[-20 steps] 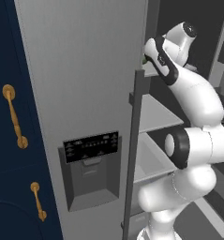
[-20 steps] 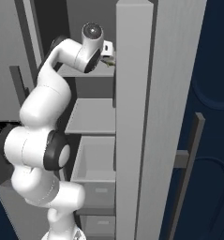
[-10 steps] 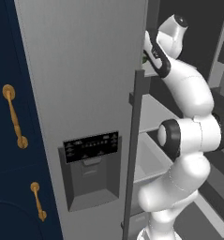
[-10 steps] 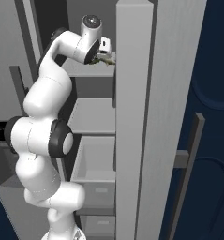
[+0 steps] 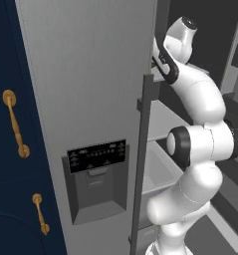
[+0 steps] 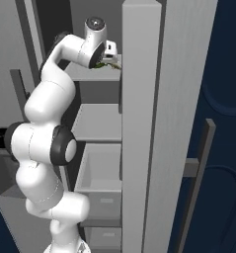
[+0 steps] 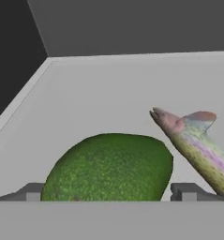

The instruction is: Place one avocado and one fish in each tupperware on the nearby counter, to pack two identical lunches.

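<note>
The scene was a kitchen fridge standing open between dark navy cabinets (image 5: 6, 209) with brass handles (image 5: 15, 123), its interior a stack of flat, matte grey shelves. In the left base view the grey fridge door (image 5: 85, 99) filled the middle, smooth and slab-like, with a black control panel and a recessed dispenser (image 5: 98, 187) set into it and a long square-edged bar handle (image 5: 143, 159) down its right edge. To the right of the door the white arm (image 5: 200, 144), glossy and rounded with dark joints, rose and bent inward toward an upper shelf. In the right base view the arm stood at the left, reaching to that upper shelf (image 6: 87, 74), with a bare shelf (image 6: 97, 121) below it and a pale boxy drawer (image 6: 102, 173) lower still (open-topped, nothing visible inside from here); the edge of the fridge door (image 6: 149, 123) stood to the right. In the hand view the shelf floor was plain light grey with a darker back wall. The avocado (image 7: 108, 166) sat on it at lower centre, a rounded green dome with a finely pebbled skin. Just right of it lay the fish (image 7: 195, 150), slender and tapered, olive-spotted with a pinkish stripe and a small fin, apart from the fruit by a narrow gap. The gripper (image 7: 108, 193) hung spread wide, its two blocky grey fingertips (image 7: 186, 191) flanking the avocado on either side without pressing it.
</note>
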You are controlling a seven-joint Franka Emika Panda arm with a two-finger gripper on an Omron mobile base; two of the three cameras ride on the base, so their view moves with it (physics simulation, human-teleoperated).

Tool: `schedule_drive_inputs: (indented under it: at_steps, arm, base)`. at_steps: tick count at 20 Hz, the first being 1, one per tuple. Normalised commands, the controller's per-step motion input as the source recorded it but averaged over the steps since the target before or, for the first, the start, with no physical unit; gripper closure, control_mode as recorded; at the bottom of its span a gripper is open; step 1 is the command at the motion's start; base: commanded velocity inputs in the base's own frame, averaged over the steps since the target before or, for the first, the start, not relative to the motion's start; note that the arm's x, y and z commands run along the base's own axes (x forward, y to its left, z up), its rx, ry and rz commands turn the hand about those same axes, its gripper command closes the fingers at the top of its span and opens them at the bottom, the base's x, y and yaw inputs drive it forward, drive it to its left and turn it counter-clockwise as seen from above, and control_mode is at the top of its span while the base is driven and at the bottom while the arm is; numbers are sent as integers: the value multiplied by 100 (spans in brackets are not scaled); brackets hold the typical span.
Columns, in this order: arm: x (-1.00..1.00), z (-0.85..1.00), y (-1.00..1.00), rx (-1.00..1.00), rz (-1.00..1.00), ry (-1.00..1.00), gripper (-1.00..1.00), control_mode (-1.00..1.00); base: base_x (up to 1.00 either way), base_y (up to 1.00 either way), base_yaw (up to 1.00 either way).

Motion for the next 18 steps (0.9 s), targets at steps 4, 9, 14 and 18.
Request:
schedule_drive_inputs:
  at_steps: [4,9,14,18]
  arm:
    - [26,-31,0,-5,-1,0,-100,-100]
    - [40,-33,7,-5,0,0,-100,-100]
    - [30,-34,3,-4,0,0,100,-100]
    - [-10,-11,1,-2,0,-1,100,-100]
  base:
    - [0,0,0]
    - [0,0,0]
    - [0,0,0]
    - [0,0,0]
